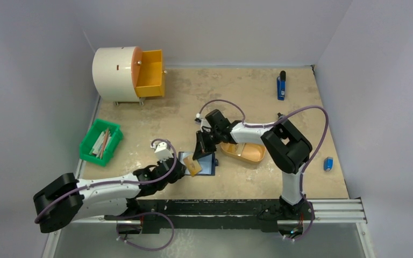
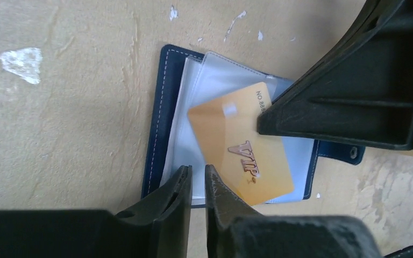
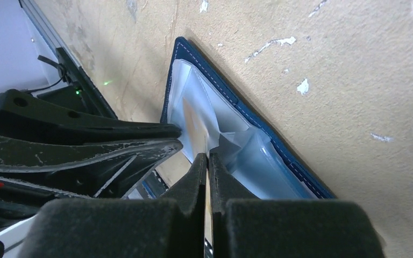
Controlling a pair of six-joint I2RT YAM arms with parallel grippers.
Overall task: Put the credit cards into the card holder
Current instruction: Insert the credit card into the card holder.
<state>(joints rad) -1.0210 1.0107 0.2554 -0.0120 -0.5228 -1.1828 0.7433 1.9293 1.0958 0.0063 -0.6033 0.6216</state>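
the card holder lies open and flat on the tan table, just ahead of the two arm bases, navy cover down and its clear sleeves facing up. one gold card with "vip" on it lies askew across those sleeves. i cannot tell whether any of it is tucked inside a sleeve.

the right claw comes in from the holder's 1 o'clock. its two fingers are pressed together on the thin edge of the gold card, at the card's upper right corner as the left wrist view shows it. the left claw comes in from 8 o'clock, with its tips at the lower edge of the sleeves, just beside the card's bottom corner. its fingers stand only a slit apart, and i see nothing between them.

from the holder, an orange oval tray sits close at 2 o'clock, partly under the right arm. a green bin of long sticks is off at 9 o'clock. a white drum with its orange drawer pulled out stands far at 11 o'clock. a long blue thing lies at 1 o'clock and a small blue thing at 3 o'clock, both well apart from the holder.
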